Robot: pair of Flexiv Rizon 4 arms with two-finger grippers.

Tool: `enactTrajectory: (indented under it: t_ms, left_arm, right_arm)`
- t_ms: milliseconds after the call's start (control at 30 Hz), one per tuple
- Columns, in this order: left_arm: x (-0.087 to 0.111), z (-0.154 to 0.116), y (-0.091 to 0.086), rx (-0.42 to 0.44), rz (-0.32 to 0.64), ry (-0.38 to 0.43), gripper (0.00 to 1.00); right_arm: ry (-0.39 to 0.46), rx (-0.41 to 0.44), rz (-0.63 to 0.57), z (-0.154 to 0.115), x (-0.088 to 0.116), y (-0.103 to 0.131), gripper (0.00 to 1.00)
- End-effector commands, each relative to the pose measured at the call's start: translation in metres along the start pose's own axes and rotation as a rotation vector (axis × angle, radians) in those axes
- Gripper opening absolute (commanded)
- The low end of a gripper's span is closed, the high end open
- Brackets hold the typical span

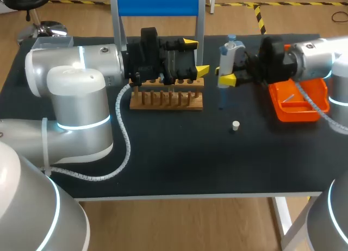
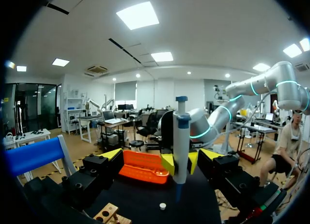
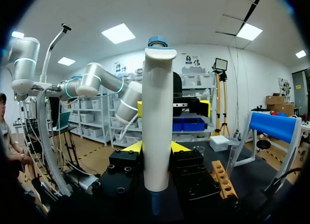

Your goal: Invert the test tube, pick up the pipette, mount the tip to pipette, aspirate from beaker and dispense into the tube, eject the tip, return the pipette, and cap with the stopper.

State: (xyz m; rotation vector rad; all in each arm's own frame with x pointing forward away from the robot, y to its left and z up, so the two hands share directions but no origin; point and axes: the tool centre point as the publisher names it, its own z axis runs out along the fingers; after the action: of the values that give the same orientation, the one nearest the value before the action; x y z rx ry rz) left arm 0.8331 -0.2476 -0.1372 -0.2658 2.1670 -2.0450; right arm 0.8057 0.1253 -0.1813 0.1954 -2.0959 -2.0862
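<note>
Your right end effector [image 1: 224, 76] clamps the pipette [image 1: 229, 58]; your left end effector [image 1: 196, 56] stands open, empty. Tip mounting, transfer and capping seem left; the stopper [image 1: 235, 125] lies on the surface [image 1: 179, 153].

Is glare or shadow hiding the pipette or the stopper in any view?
Head view: glare only on the left arm; pipette and stopper evenly lit. Left wrist view: bright background, pipette clear. Right wrist view: pipette well lit, its lower end dim.
</note>
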Motion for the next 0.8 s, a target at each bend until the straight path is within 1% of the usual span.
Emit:
enactTrajectory:
  t_ms: [33,333,800]
  left_arm:
    - [0.001,0.002,0.001,0.003,0.001,-0.007,1.00]
    - [0.001,0.002,0.001,0.003,0.001,-0.007,1.00]
    - [0.001,0.002,0.001,0.003,0.001,-0.007,1.00]
  right_arm:
    - [0.008,0.001,0.001,0.013,-0.006,-0.001,0.00]
    - [0.014,0.007,-0.009,0.029,-0.018,-0.004,0.00]
    - [0.003,-0.002,-0.011,0.044,-0.031,0.002,0.00]
